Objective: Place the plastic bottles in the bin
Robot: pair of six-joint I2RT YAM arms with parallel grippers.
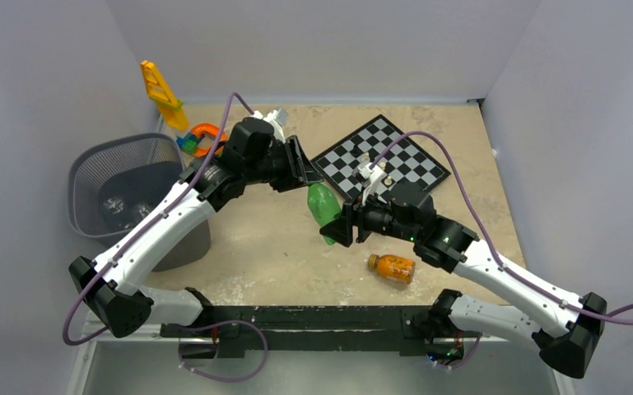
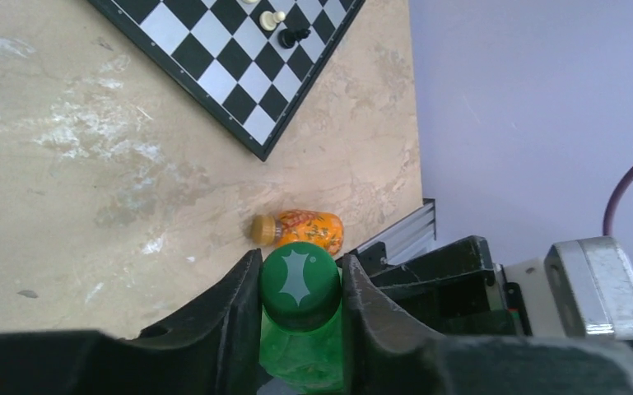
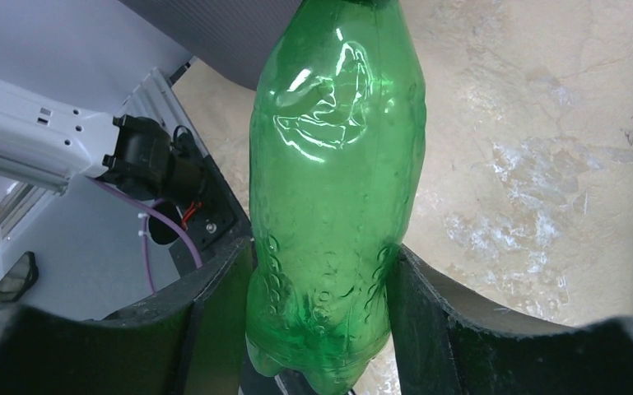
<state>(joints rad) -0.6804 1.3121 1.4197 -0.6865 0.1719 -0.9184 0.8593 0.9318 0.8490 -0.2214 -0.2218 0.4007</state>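
While the round dark grey wire-mesh bin (image 1: 80,197) stands at the left edge of the beige worktop (image 1: 272,247), with pale glints at its bottom too blurred to name, the translucent green plastic bottle (image 1: 323,206) sits well to its right, held over the middle of the worktop. The left hand (image 1: 300,169) is closing on the neck end, and its dark fingers (image 2: 239,304) are either side of the green cap, which bears a pale leaf-like mark. The body is glossy, with a dimpled texture toward the base. There the right hand (image 1: 343,226) is clamped on it, both fingers (image 3: 428,296) pressed against the plastic. Further right, a short orange bottle with a tan cap (image 1: 393,267) lies on its side beside the right arm.
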